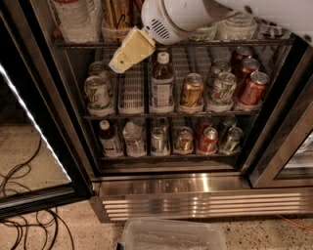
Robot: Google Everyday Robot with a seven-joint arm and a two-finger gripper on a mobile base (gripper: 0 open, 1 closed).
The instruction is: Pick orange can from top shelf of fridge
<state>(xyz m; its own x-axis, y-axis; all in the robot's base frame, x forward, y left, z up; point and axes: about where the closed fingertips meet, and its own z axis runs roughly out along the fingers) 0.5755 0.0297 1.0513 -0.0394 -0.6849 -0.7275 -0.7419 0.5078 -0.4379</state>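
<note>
The fridge (171,188) stands open. Its top shelf (83,45) runs along the top of the camera view. On it a golden-brown container (117,14) with dark markings sits in a clear cup stop, its top cut off by the frame; it may be the orange can. My cream gripper (117,64) hangs just below that shelf's front edge, under that container. My white arm (195,17) hides the shelf's middle. A golden-orange can (191,90) stands on the rack below and another (184,139) on the lowest rack.
Water bottle (73,19) at top left. The middle rack holds green-and-white cans (97,93), a bottle (162,83) and red cans (252,88). The open glass door (34,127) is at left, with cables (19,215) on the floor. A clear plastic bin (171,237) sits in front.
</note>
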